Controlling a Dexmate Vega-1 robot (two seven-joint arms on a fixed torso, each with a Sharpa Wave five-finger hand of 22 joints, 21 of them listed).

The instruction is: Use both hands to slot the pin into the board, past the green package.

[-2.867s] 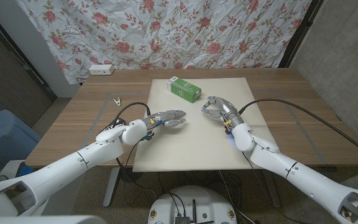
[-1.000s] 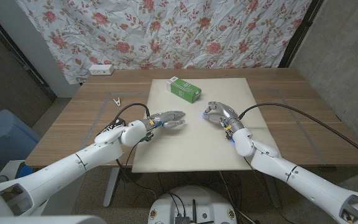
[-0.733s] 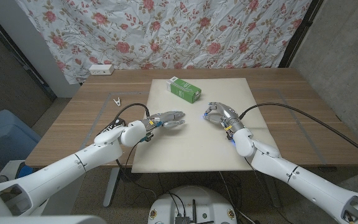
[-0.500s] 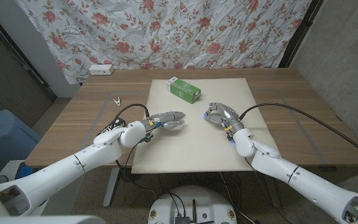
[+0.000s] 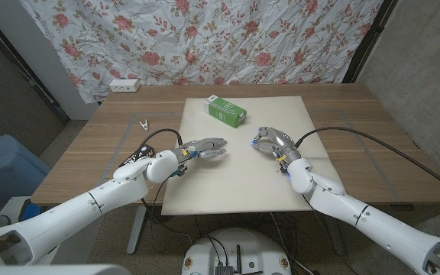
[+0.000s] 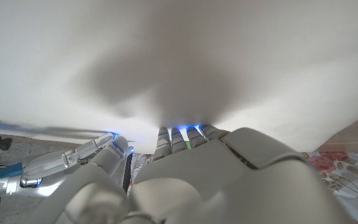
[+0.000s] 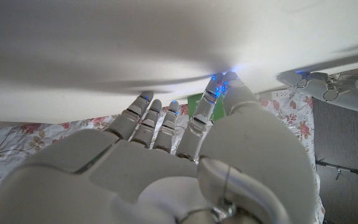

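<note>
A pin cannot be made out with certainty anywhere: if the right hand [image 5: 270, 140] pinches something small between thumb and fingertip, it is too tiny and blurred to identify, so whether that hand holds anything cannot be told. No slot or hole is visible on the white board [image 5: 243, 183], which looks like a plain, flat, off-white sheet lying on the wooden tabletop [image 5: 113, 145]. The green package [image 5: 227, 109], a small green and white carton lying on its side, sits on the far part of the board, beyond both hands. The left hand [image 5: 205, 147] hovers low over the board's left half, nearer the robot than the package, fingers reaching toward the board's middle and spread apart from the thumb; nothing can be seen between them, and they grip nothing. The right hand hangs over the board's right half, just nearer the robot than the package, fingers curled inward with a blue glow at the tips. In the left wrist view the left hand's back [image 6: 229, 180] hides all but the fingertips, with the board a pale blur beyond. In the right wrist view the right hand [image 7: 166, 155] shows its fingers side by side, a sliver of the green package [image 7: 199, 106] between them. A small white clip [image 5: 143, 122] lies on the tabletop left of the board, and a white power strip [image 5: 124, 85] rests at the far edge.
</note>
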